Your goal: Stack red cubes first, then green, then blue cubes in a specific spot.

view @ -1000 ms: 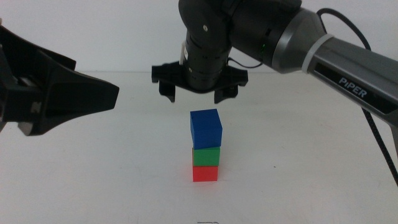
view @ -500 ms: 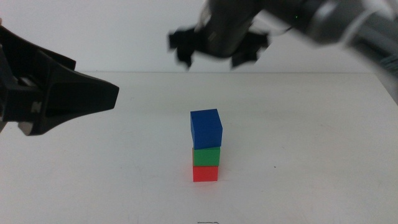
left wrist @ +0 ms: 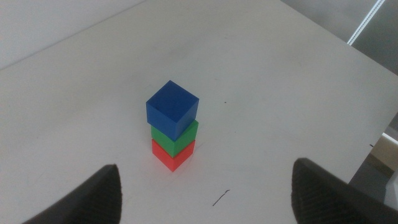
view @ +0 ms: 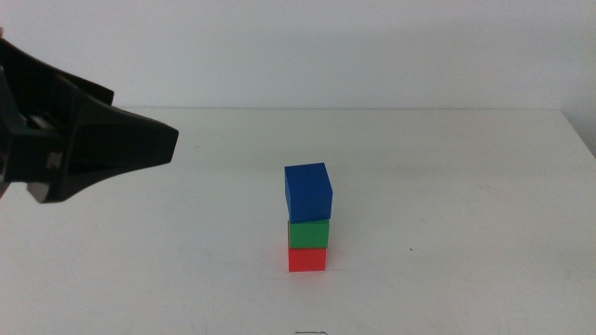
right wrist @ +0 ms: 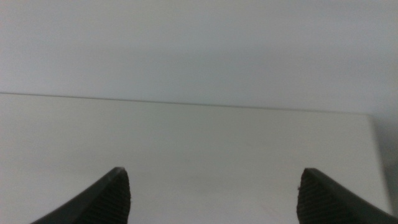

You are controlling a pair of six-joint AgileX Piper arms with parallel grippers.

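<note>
Black housing of the left gripper (view: 74, 149) fills the middle view's left edge, part cut off; its jaws, per its wrist view, stand wide apart and empty. Near table centre stands a three-cube tower: red cube (view: 307, 259) on the tabletop, green cube (view: 309, 233) on it, blue cube (view: 308, 193) on top, slightly twisted. The right gripper (right wrist: 214, 193) shows only in its own view, jaws spread wide, holding nothing. White matte table (view: 447, 214); pale wall (view: 326, 46) behind.
</note>
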